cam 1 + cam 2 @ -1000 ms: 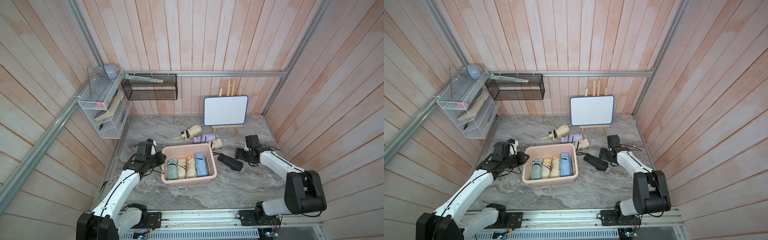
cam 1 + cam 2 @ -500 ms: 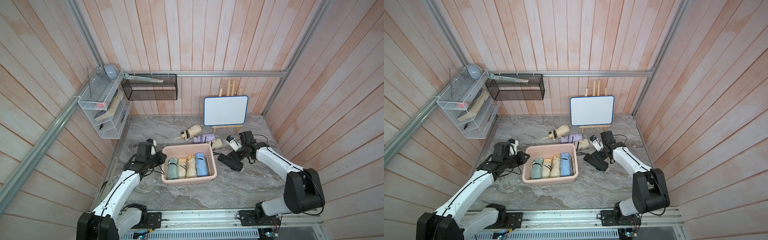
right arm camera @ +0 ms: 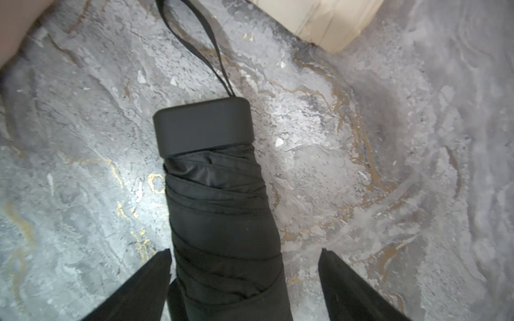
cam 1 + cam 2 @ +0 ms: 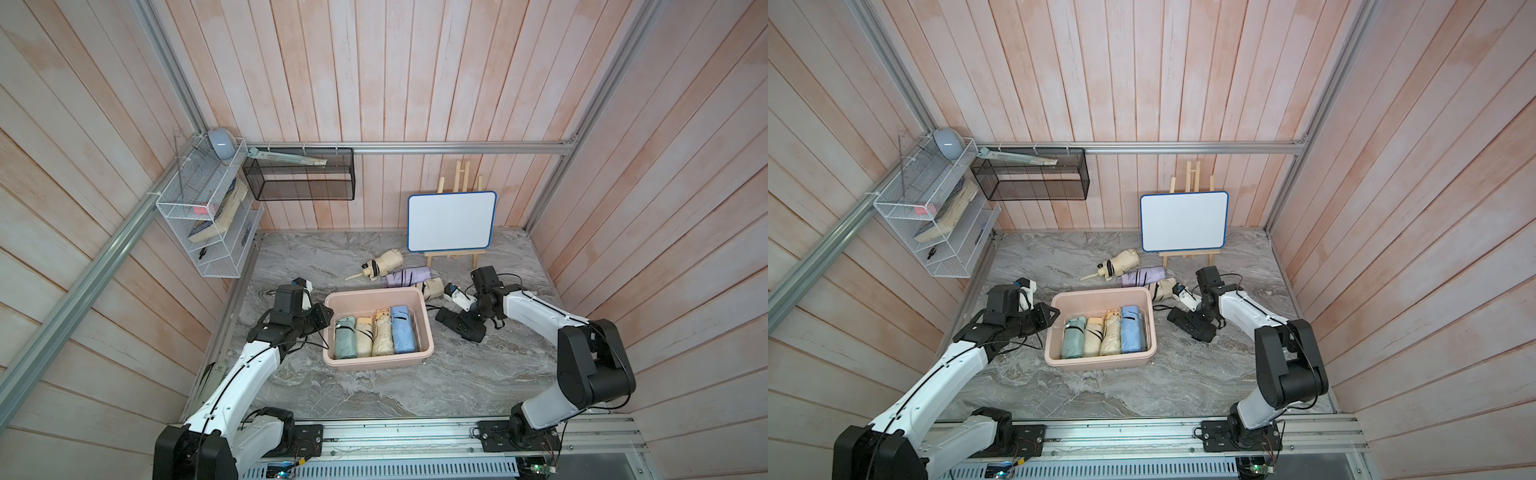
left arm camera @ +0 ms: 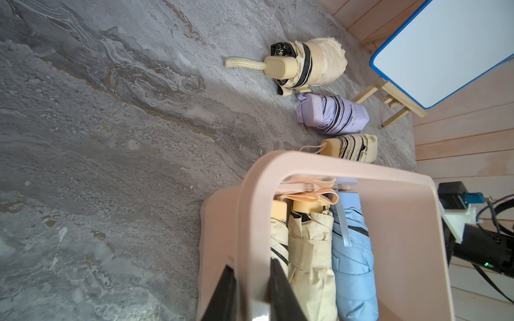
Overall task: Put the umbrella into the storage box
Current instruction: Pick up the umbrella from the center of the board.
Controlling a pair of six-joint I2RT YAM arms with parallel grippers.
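The pale pink storage box (image 4: 376, 296) (image 4: 1100, 294) stands mid-table with several folded umbrellas side by side inside it. My left gripper (image 4: 328, 318) (image 5: 251, 264) is shut on the box's left rim (image 5: 333, 164), one finger inside the wall and one outside. A black folded umbrella (image 4: 446, 319) (image 4: 1179, 320) (image 3: 211, 166) lies on the marble right of the box, wrist strap toward the box. My right gripper (image 4: 469, 322) (image 3: 244, 250) is open and straddles its cloth end; one finger is close against the cloth, the other well apart.
Behind the box lie a beige umbrella (image 4: 384, 262), a lilac one (image 4: 405, 276) and a striped beige one (image 4: 430, 287). A whiteboard on an easel (image 4: 451, 222) stands at the back right. A black mesh basket (image 4: 299, 178) and white wire rack (image 4: 208, 224) hang on the walls.
My right arm has swung left and come down over the black umbrella, its jaws a little wider. The left arm and the box have not moved.
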